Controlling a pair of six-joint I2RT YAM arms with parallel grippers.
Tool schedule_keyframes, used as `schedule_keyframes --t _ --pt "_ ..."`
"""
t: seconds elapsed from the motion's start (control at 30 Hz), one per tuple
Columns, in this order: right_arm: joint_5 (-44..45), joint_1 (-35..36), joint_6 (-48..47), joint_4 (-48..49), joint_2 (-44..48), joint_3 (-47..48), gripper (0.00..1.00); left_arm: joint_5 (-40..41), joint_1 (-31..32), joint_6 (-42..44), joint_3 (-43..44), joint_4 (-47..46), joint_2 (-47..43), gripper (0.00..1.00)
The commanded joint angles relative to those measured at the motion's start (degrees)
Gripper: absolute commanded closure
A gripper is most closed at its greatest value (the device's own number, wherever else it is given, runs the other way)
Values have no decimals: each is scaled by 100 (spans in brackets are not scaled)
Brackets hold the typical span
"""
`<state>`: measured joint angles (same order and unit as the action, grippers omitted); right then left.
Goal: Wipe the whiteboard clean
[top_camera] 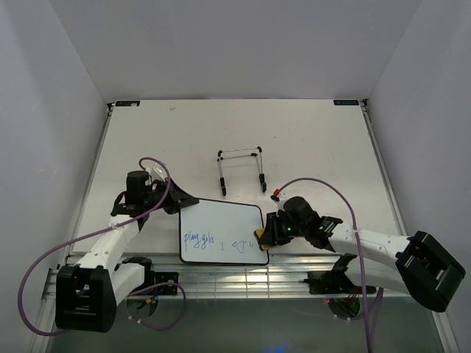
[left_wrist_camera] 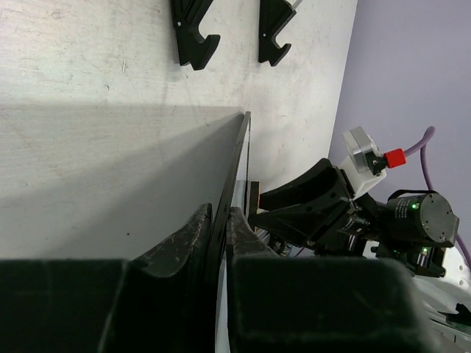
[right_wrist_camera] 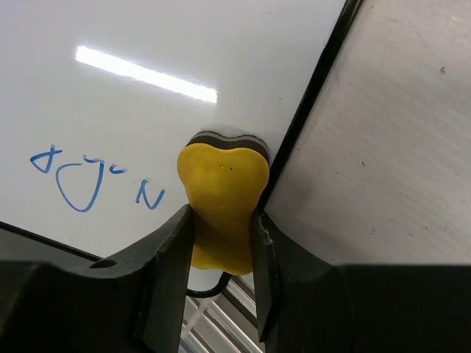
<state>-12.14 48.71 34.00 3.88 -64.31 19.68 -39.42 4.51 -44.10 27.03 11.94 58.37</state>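
Note:
The whiteboard (top_camera: pixel 221 229) lies near the table's front edge, white with a thin black frame and blue writing along its near side. My left gripper (top_camera: pixel 179 201) is shut on its far left corner; the left wrist view shows the board's edge (left_wrist_camera: pixel 234 165) between the fingers (left_wrist_camera: pixel 184 239). My right gripper (top_camera: pixel 265 234) is shut on the yellow eraser (top_camera: pixel 259 235) and presses it on the board's right edge. In the right wrist view the eraser (right_wrist_camera: pixel 223 198) sits on the board (right_wrist_camera: pixel 184 44) just right of the blue marks (right_wrist_camera: pixel 81 180).
The wire stand (top_camera: pixel 241 169) with black feet stands behind the board, and its feet (left_wrist_camera: pixel 195 40) show in the left wrist view. A metal rail (top_camera: pixel 243 279) runs along the table's front edge below the board. Purple cables loop from both arms.

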Motion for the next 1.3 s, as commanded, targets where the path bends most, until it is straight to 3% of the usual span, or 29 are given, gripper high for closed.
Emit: schedule_keyframes --t 0.0,0.13,0.3,0.47,0.67,0.77,1.03,1.17,1.27 --pt "195 42 -139 -959 112 -123 70 1235 -21 147 -162 273 25 100" --pt "27 340 18 -731 130 140 71 1191 -21 94 -241 194 52 100" --pt "194 1342 440 -90 -116 668 71 1165 -21 -125 -382 63 -36 100" --pt "361 2150 599 376 -967 1563 71 1165 -21 -292 -514 -52 -115 100" --pt "291 2529 345 175 -1891 2724 71 1112 -3 -301 -549 -87 -124 100" --pt "607 2469 265 -53 -1840 2664 71 1042 -3 -266 -541 -78 -159 100" --pt "1099 1415 353 -712 -646 962 70 1033 -3 -231 -523 -52 -186 100" --pt "1021 703 178 -1082 -205 458 70 1024 -3 -284 -558 -96 -247 100" --pt "933 631 142 -1065 -125 378 69 1024 -3 -310 -576 -113 -282 100"
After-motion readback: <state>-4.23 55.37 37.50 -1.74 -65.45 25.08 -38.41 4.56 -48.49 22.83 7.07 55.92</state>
